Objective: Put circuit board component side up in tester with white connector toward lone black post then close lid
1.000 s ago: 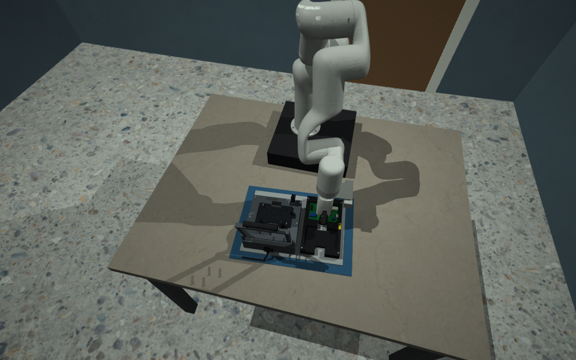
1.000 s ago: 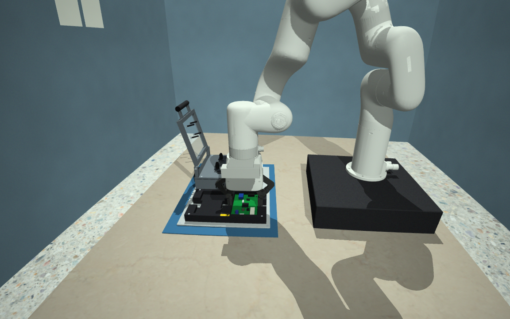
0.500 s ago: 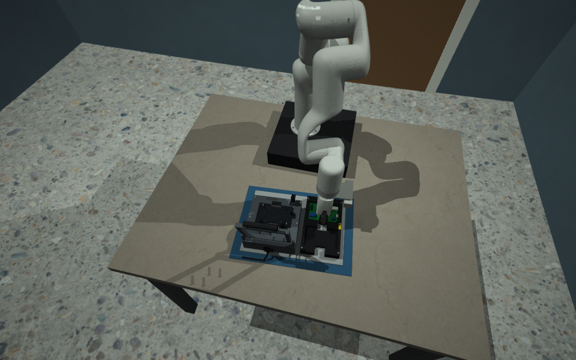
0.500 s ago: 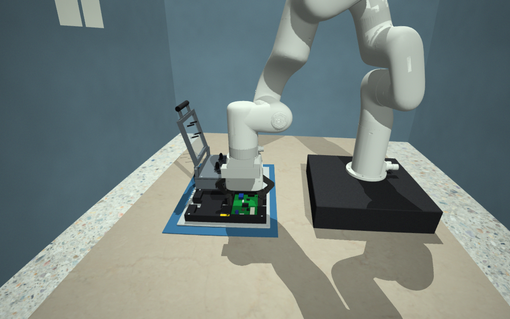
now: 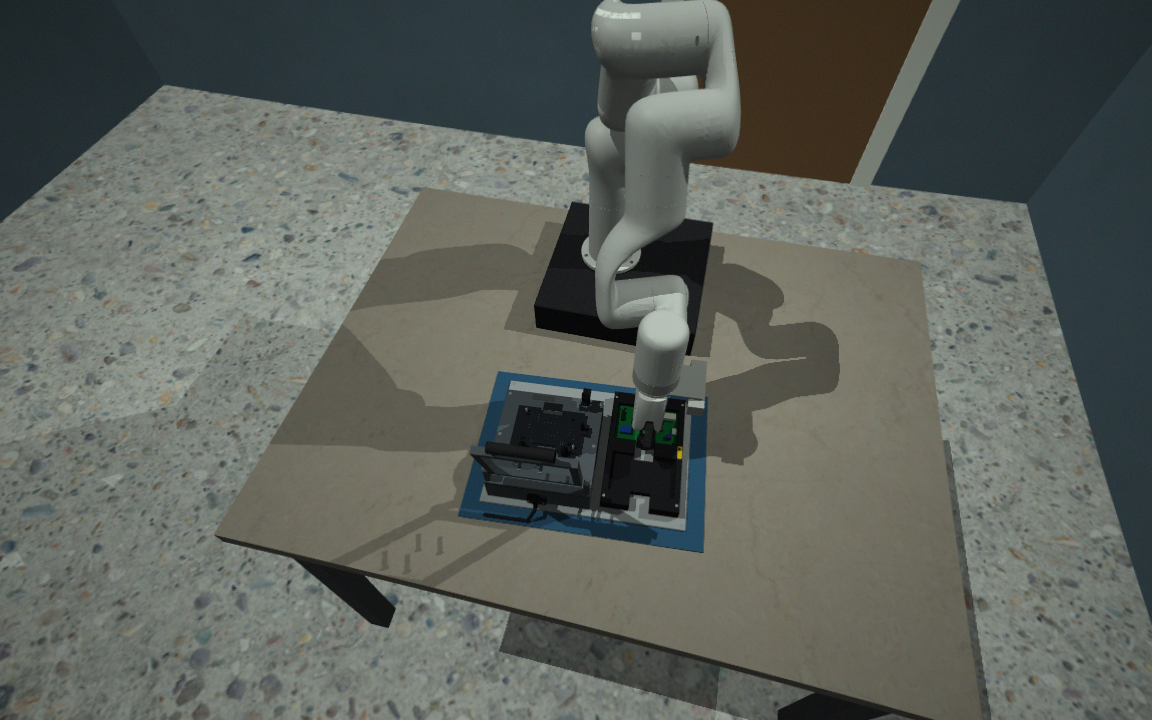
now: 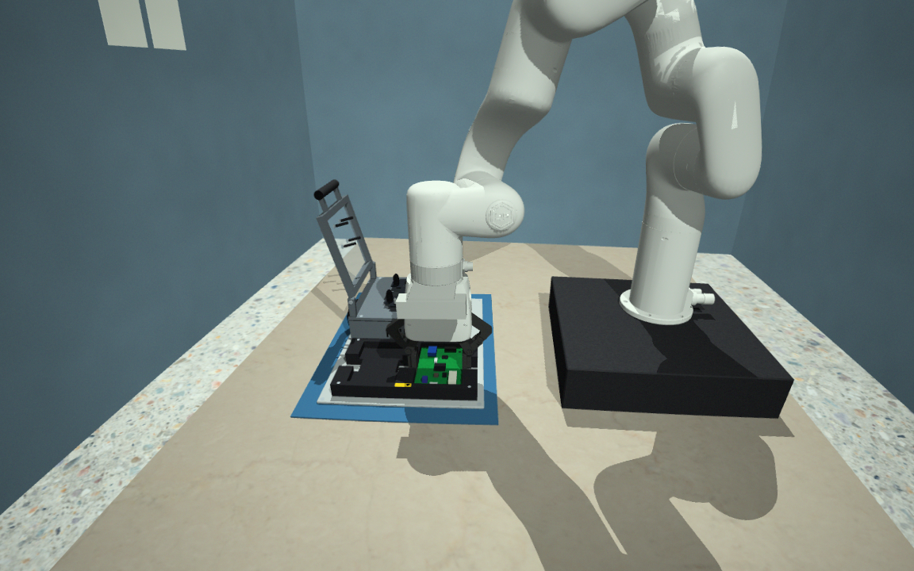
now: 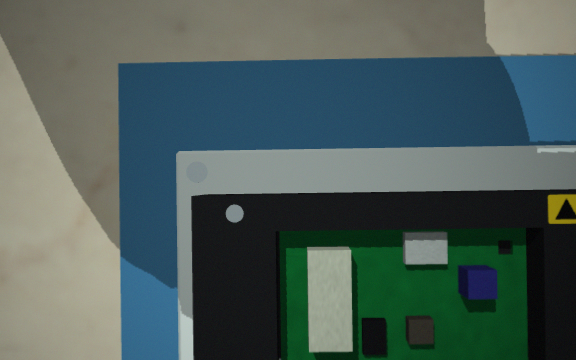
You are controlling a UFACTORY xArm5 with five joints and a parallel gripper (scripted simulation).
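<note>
The circuit board (image 5: 627, 418) (image 6: 428, 366) (image 7: 383, 280) lies component side up in the right-hand pocket of the black tray (image 5: 643, 474) (image 6: 368, 389) (image 7: 233, 280) as the exterior view shows it. Its long off-white connector (image 6: 452, 377) (image 7: 330, 300) is toward the tray's outer end. My gripper (image 5: 646, 436) (image 6: 440, 362) points down over the board, with its fingers at two opposite edges, apparently shut on it; finger contact is partly hidden. The tester (image 5: 501, 420) (image 6: 371, 327) is beside the tray. Its lid (image 6: 332, 247) (image 5: 519, 452) stands open, with a black handle (image 6: 327, 189) on top.
A black upright part (image 5: 586, 396) stands at the tester's rear corner, close to the tray. Tester and tray stand on a blue mat (image 5: 696, 501) (image 6: 446, 414) (image 7: 318, 100). The arm's black base block (image 5: 576, 317) (image 6: 673, 390) is behind them.
</note>
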